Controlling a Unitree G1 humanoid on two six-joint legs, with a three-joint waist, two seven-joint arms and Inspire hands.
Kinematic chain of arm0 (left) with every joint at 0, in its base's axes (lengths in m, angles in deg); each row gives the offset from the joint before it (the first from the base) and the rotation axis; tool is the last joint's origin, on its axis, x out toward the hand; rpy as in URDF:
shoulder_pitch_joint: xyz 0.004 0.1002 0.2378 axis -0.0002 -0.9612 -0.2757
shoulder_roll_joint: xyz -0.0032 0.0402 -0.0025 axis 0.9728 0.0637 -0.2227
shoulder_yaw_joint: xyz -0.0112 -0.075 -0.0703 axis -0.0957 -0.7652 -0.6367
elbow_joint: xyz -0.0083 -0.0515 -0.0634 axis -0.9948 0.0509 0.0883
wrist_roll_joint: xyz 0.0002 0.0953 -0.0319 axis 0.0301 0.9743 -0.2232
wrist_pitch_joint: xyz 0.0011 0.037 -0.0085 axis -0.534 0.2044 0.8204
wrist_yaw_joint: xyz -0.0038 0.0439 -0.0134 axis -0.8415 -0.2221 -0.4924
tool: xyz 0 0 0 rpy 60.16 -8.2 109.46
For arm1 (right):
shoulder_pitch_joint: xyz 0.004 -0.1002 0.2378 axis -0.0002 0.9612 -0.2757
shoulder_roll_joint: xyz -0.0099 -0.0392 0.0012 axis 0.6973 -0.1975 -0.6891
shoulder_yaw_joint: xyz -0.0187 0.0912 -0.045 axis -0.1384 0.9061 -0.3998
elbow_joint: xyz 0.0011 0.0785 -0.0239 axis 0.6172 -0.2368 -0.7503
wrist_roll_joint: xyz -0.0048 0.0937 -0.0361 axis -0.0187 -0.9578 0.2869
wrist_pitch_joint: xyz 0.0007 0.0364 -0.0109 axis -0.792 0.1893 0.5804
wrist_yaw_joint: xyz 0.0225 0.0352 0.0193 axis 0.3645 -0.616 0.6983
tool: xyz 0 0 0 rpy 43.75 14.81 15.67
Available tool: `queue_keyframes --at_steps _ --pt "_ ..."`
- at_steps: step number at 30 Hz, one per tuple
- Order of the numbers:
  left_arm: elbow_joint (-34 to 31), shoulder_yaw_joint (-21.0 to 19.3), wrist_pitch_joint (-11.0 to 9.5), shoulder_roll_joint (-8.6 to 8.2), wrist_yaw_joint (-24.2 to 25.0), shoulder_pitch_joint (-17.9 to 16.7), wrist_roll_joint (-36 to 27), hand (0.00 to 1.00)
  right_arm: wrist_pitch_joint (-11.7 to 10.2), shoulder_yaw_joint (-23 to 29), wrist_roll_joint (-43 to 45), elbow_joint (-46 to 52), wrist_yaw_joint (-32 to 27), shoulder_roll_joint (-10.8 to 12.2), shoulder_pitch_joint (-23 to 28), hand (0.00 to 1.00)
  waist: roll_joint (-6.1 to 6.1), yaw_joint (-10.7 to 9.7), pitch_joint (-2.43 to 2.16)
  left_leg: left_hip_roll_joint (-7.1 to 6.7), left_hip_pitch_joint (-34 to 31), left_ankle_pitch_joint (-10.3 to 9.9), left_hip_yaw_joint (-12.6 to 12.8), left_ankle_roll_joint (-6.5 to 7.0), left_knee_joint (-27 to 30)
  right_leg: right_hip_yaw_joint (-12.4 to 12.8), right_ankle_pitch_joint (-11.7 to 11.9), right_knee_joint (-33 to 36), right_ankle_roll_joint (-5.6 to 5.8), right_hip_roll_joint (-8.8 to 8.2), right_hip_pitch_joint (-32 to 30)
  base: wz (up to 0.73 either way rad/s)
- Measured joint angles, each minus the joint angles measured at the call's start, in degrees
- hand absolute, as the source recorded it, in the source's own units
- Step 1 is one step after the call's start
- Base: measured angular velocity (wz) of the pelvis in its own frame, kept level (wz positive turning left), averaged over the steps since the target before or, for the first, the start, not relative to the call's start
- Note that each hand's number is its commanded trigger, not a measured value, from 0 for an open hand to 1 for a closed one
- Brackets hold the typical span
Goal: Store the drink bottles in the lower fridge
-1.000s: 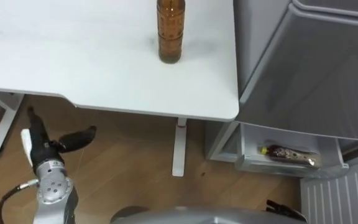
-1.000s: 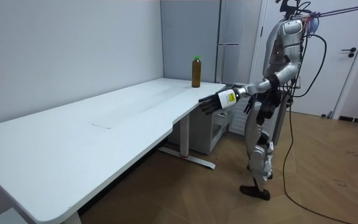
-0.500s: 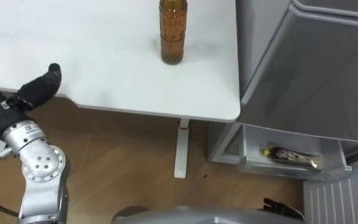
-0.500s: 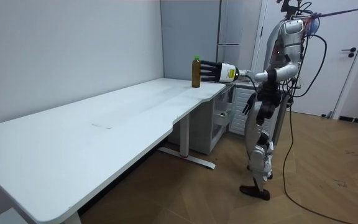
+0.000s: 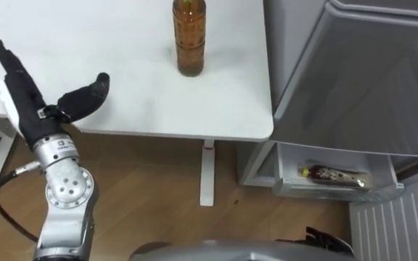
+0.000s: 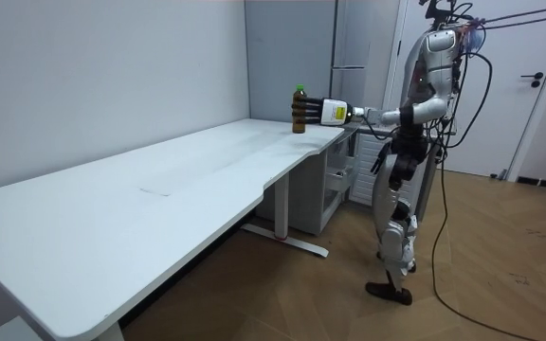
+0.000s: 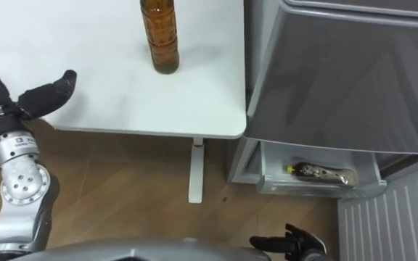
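Hovering over the bench at 9 o'clock, the left hand has its fingers straight and released, grasping nothing, apart from the upright bottle at 12 o'clock. One drink already lies in the open fridge drawer at 4 o'clock, so the job looks half done. Bare bench separates hand and bottle, which stands not far from the bench's right edge; the right hand hangs slack at 5 o'clock.

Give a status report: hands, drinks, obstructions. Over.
Left hand open over table, short of standing bottle. Right hand low, idle. Second bottle lying in lower fridge drawer. Path clear.
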Motion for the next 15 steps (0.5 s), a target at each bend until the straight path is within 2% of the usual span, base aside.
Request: queue_keyframes --at_steps 7,12,15 --pt "0.1 0.4 1.5 0.11 5.6 0.2 -8.8 0.0 0.1 1.2 0.0 0.4 0.2 0.0 -0.1 0.0 0.67 -2.3 -0.22 0.23 0.1 0.0 0.5 -0.02 -0.2 0.9 0.1 -0.2 -0.16 0.27 -0.1 -0.03" --pt "0.4 0.4 1.9 0.23 9.6 0.3 -9.1 0.0 0.2 3.2 0.0 0.6 0.3 0.1 0.2 0.0 0.94 -3.6 -0.23 0.3 0.3 0.0 0.9 -0.02 -0.7 2.2 0.1 -0.2 -0.2 0.41 -0.2 -0.05" --pt "1.0 0.7 1.9 0.23 11.1 0.3 -11.6 0.0 0.1 3.3 0.0 1.0 0.3 0.1 0.5 0.0 0.92 -4.0 -0.2 0.46 1.2 0.0 1.8 -0.05 -1.1 3.3 0.2 -0.2 -0.25 0.55 -0.1 -0.15"
